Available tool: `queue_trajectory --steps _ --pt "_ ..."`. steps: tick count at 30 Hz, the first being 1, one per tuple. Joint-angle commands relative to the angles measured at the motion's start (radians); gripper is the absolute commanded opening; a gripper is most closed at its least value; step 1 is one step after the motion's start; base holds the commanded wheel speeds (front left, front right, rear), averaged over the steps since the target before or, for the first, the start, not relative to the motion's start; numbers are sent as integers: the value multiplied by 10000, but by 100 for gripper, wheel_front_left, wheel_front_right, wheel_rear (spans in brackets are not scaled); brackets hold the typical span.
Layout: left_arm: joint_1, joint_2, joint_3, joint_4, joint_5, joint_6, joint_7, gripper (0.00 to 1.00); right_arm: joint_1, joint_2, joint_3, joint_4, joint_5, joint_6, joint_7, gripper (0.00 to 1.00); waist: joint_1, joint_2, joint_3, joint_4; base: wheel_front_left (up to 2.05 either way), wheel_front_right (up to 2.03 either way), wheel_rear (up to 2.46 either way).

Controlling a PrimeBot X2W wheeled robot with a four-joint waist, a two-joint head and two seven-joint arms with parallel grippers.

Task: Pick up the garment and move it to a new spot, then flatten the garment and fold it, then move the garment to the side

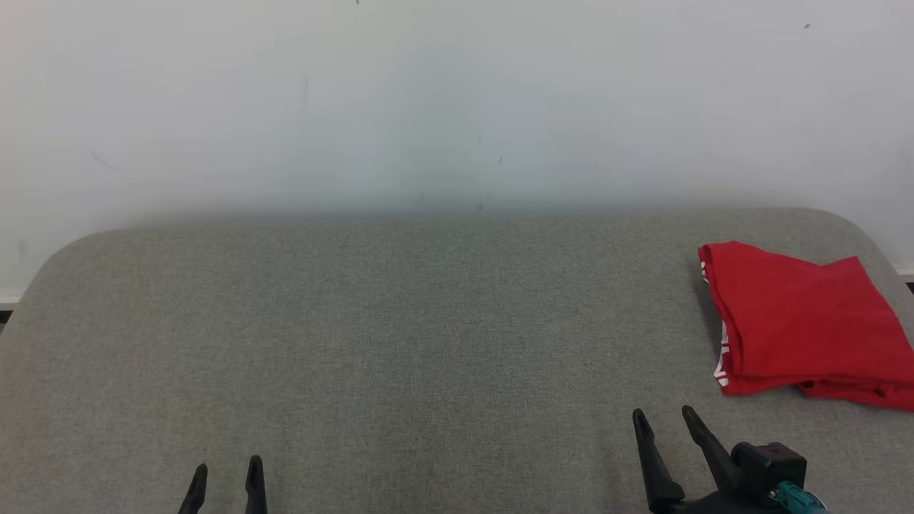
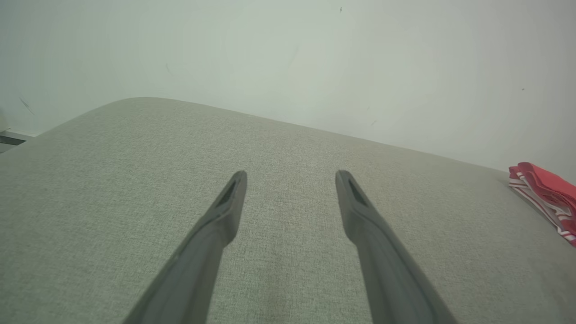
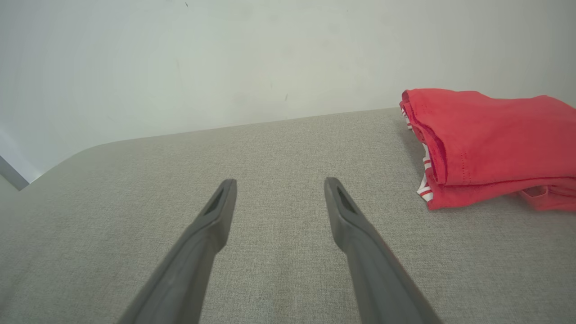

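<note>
The folded red garment (image 1: pixel 800 321), white-striped trim at its edge, lies at the far right of the grey fabric surface (image 1: pixel 400 335), by the white wall (image 1: pixel 428 107). The right gripper (image 1: pixel 663 412) is near it, not touching, fingers spread wide and empty; the left gripper (image 1: pixel 227 467), well apart, likewise

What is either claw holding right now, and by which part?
Nothing. The left claw and the right claw are both open and empty; the folded red garment lies apart on the grey padded surface.
</note>
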Motion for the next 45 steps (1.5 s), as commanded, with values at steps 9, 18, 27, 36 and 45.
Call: queue_trajectory --steps 9,18,27,36,45 --pt "-93 40 -154 21 -213 8 -25 100 -108 5 48 38 61 7 -19 100 0 0 -4 29 0 0 0" --pt "-17 -62 -66 499 -547 -2 166 0 170 6 13 457 402 0 110 0 0 0 19 43 0 0 0" --pt "-417 -89 188 594 -2032 -1 718 0 -103 6 -143 487 2088 1 258 0 0 0 68 51 0 0 0" --pt "-765 -113 399 678 -3383 0 1200 0 -344 5 -280 514 3606 1 387 0 0 0 117 58 0 0 0" --pt "-1116 -137 608 765 -4733 0 1687 0 -599 5 -425 549 5116 2 525 0 0 0 171 66 0 0 0"
